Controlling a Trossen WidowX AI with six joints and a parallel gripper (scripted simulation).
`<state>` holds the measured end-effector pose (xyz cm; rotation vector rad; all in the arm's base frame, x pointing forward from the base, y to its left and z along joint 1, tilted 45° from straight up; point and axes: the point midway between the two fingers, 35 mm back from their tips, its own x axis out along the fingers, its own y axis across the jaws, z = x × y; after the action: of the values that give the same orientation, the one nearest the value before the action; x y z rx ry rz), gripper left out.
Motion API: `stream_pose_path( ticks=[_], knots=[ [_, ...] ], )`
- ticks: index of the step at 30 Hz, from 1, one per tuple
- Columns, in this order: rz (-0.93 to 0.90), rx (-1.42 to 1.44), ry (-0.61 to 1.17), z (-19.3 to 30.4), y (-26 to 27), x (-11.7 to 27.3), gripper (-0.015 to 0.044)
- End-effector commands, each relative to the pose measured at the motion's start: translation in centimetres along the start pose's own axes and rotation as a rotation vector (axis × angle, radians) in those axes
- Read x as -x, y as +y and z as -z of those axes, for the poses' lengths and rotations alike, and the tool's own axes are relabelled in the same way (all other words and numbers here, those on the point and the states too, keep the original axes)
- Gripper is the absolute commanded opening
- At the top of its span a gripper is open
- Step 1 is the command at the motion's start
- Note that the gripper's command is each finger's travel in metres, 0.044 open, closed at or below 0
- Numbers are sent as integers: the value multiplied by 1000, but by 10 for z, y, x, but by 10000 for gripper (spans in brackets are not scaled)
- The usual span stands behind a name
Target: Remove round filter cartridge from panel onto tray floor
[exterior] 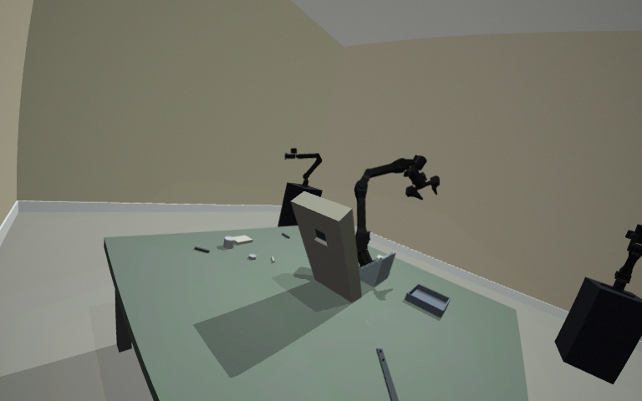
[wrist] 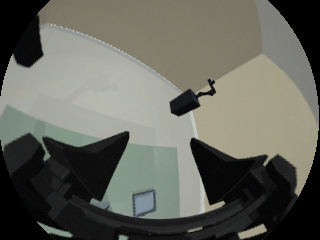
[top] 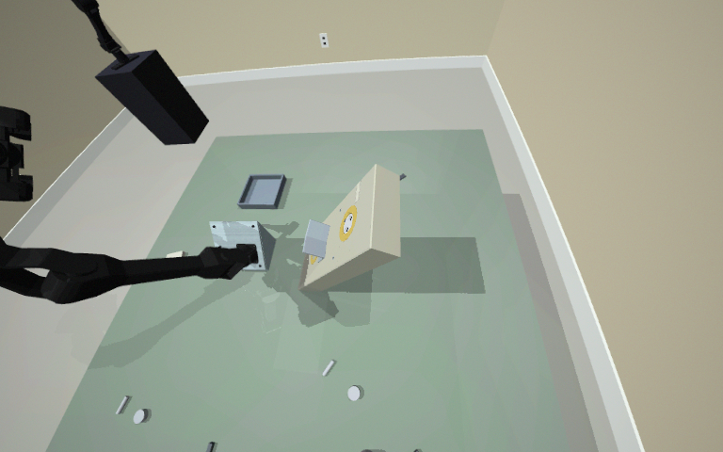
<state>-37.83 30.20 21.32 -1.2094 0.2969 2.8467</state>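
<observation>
Gripper (exterior: 422, 185): jaws wide, holding nothing, raised well above the service panel (exterior: 326, 246). Filter cartridge (top: 348, 222): seated in the panel. Tray (top: 261, 191): on the table (top: 405, 341), near the panel.

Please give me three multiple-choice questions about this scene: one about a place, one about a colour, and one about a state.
1. Where is the dark grey square tray?
A. On the green table top, apart from the beige box-shaped panel
B. On top of the panel
C. In the hand

2. What colour is the ring around the round filter cartridge?
A. Red
B. Yellow
C. Blue

3. What is the state of the black hand?
A. Shut on the cartridge
B. Open, raised in the air
C. Open, resting in the tray

Answers: A, green surface shows between tray and panel; B, the top view shows the ring yellow; B, the fingers stand apart with nothing between them.
</observation>
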Motion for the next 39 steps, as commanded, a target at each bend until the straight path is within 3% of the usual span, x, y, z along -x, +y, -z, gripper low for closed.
stream_pose_path(
  ticks=[1,5,12,19,26,32,39],
  knots=[
    [4,0,1,1,-1,1,374],
    [88,9,41,20,-26,14,269],
    [350,41,235,99,-100,71,90],
    [543,80,534,191,-145,144,90],
    [609,81,888,286,-153,224,90],
    [550,47,1207,361,-130,291,90],
    [327,-35,1556,435,-71,363,90]
  ],
)
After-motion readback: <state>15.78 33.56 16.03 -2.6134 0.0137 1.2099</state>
